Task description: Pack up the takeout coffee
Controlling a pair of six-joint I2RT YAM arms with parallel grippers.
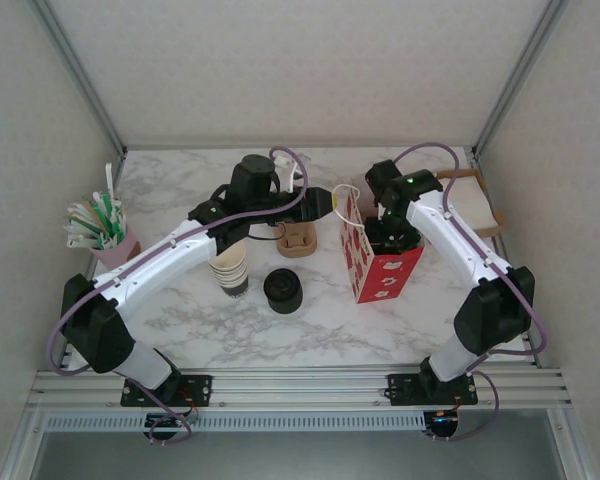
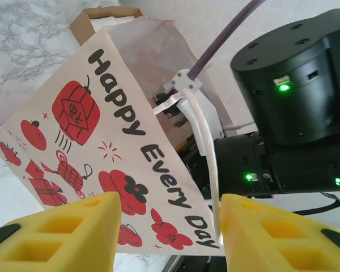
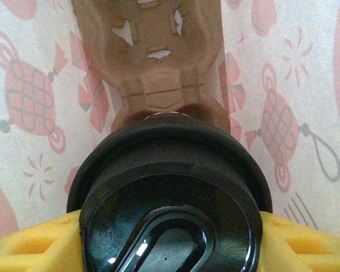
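Observation:
The takeout coffee (image 3: 170, 209) shows its round black lid from above in the right wrist view. My right gripper (image 3: 170, 238) is shut on it, a yellow finger (image 3: 28, 246) on each side. The cup hangs inside the red-and-white paper bag (image 1: 375, 262), whose printed walls surround it, with a brown cardboard piece (image 3: 153, 68) below. From above, the right gripper (image 1: 388, 238) dips into the bag's mouth. My left gripper (image 1: 325, 203) is at the bag's left rim. It stands half open, with the bag (image 2: 102, 130) edge and its white handle (image 2: 201, 130) between the fingers.
A stack of lidless cups (image 1: 230, 272) and a stack of black lids (image 1: 282, 290) stand left of the bag. A brown cup carrier (image 1: 298, 240) lies behind them. A pink cup of straws (image 1: 105, 235) is at the far left, napkins (image 1: 480, 205) at the far right.

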